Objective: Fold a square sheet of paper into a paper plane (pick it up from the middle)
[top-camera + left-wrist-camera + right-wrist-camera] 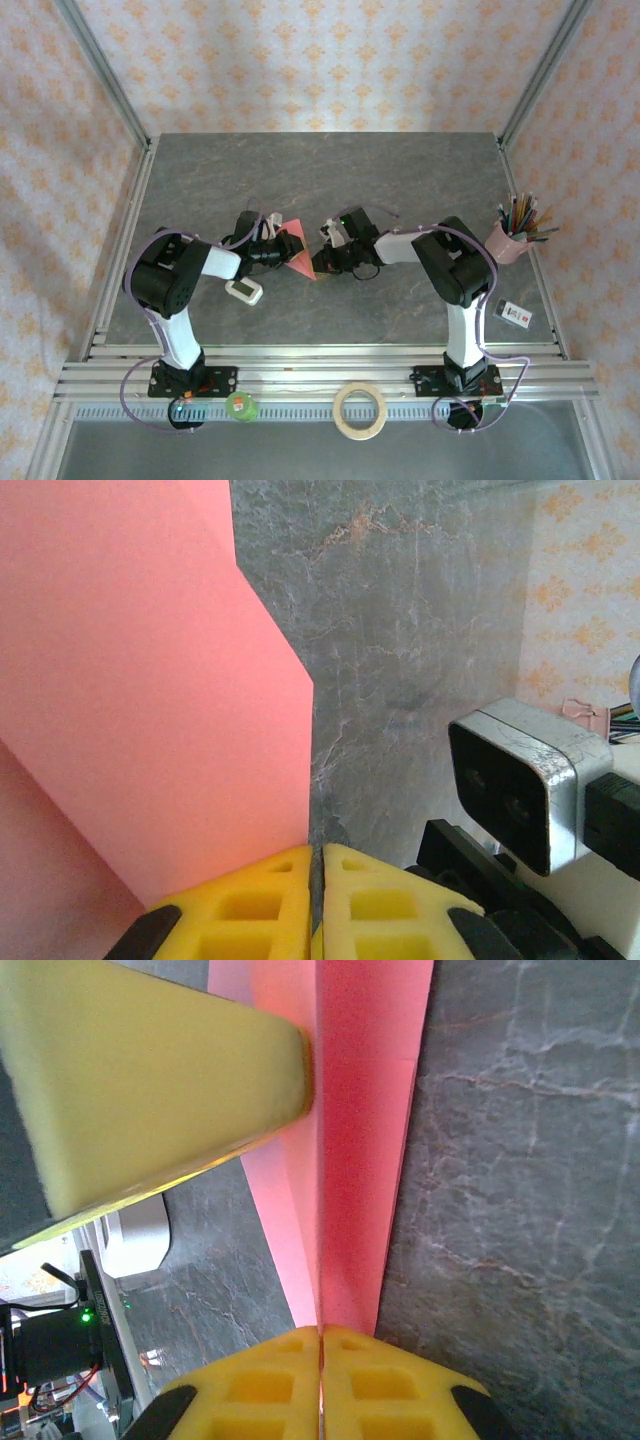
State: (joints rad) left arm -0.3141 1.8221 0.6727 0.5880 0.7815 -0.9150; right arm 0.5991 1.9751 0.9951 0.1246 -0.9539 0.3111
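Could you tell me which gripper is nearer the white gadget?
Left. The left gripper is just beyond the gadget, slightly right; the right gripper lies farther right, across the paper.

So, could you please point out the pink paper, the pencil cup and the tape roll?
pink paper [301, 258], top external view, on its lower folded face.
pencil cup [507, 244], top external view, on the pink cup wall.
tape roll [337, 410], top external view, on the ring's left side.

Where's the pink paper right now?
In the top view the pink paper is mid-table, just left of centre, between the left gripper and the right gripper, with the white gadget to its near left.
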